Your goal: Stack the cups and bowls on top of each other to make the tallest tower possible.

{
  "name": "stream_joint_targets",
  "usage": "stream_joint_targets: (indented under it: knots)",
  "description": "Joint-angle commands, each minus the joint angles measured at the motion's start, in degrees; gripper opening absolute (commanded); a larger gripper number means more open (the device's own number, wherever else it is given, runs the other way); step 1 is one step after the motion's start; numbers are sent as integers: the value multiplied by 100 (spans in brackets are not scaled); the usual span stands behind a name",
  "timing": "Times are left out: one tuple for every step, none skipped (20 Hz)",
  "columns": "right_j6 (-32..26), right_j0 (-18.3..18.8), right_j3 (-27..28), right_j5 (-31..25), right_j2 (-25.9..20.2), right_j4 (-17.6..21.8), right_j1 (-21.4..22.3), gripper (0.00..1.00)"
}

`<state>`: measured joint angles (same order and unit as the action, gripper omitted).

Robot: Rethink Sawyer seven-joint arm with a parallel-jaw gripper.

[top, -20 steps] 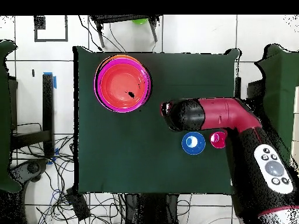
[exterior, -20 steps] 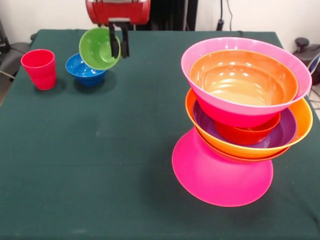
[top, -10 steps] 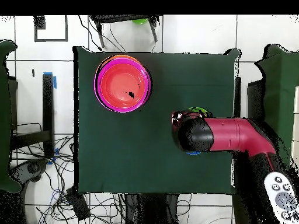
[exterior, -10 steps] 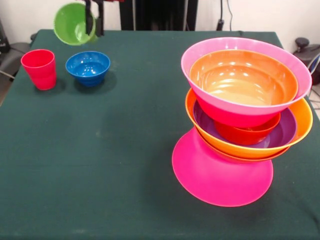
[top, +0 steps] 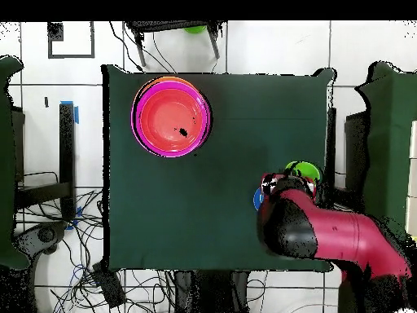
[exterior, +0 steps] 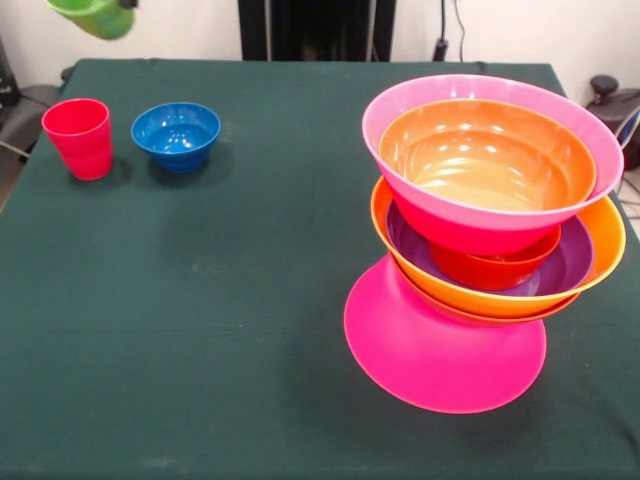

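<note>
The lime green cup (exterior: 92, 15) hangs in the air at the top left edge of the front view, tilted, above the red cup (exterior: 79, 138). My gripper (exterior: 124, 5) is shut on its rim and only its tip shows. Overhead, the green cup (top: 303, 169) peeks out beside my arm (top: 303, 227). The small blue bowl (exterior: 177, 135) stands right of the red cup. The tower (exterior: 490, 240) stands at the right: an upturned hot pink bowl (exterior: 445, 350), then orange, purple and small red-orange bowls, with a hot pink bowl (exterior: 470, 215) holding a red-orange one on top.
The table has a dark green cloth (exterior: 230, 320). In the overhead view my arm covers the red cup and most of the blue bowl (top: 257, 198). A chair (exterior: 18, 110) stands beyond the table's left edge. Cables lie on the floor (top: 73, 236).
My gripper has lifted the lime green cup up and to the left in the front view, from beside the blue bowl to above the red cup. The tower has not moved.
</note>
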<state>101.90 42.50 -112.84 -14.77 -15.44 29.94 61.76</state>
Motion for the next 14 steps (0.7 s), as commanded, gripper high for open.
stream_joint_targets:
  knots:
    - [1231,-123,-988,1485,730,334,397,0]
    - [1215,-140,-1043,1667,812,330,434,0]
    - [1203,-159,-1117,1980,930,332,484,0]
    - [1173,-186,-1142,2091,989,309,500,0]
    - [1156,-287,-1120,2211,1129,258,428,0]
    - [1132,-335,-1119,2327,1202,217,375,0]
    - [1121,-481,-1078,2543,1374,137,232,0]
    - [1098,-545,-1068,2650,1460,86,160,0]
    - [1075,-661,-1039,2881,1603,3,5,0]
    - [1067,-708,-1027,2977,1666,-43,-89,0]
    - [1056,-808,-1015,3224,1794,-127,-279,0]
    - [1057,-846,-1018,3309,1848,-164,-352,0]
    - [1064,-902,-1040,3437,1919,-211,-405,0]
    - [1069,-910,-1044,3441,1928,-215,-415,0]
